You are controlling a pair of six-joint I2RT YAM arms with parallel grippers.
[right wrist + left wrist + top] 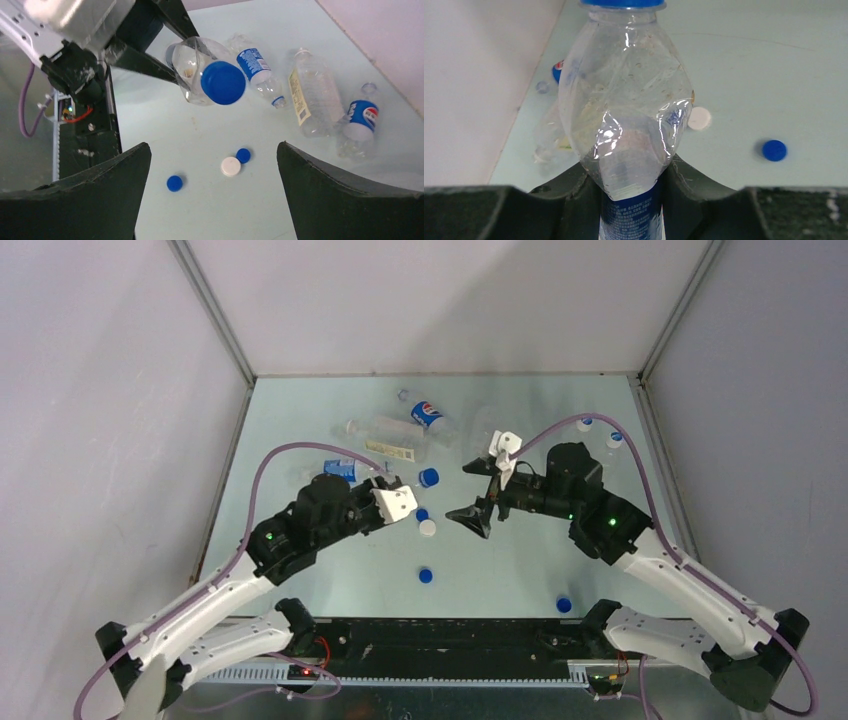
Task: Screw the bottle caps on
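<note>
Left wrist view: left gripper [631,200] pinches a clear bottle [624,100] low on its body, blue cap [622,3] cut off by the frame top. Only the right wrist view shows that cap face-on, with the right gripper [214,147] spread wide and empty before it, and a white cap [230,166] and spare bottles [310,95] on the table [215,215]. Only the top view shows a loose blue cap [563,604] by the right arm's base.

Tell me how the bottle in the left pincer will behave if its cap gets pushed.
The bottle looks empty, so probably light. Its clear wall is dented and creased, so it will likely flex, not stay stiff. The left pincer grips well below the blue cap, so that end may wobble.
</note>
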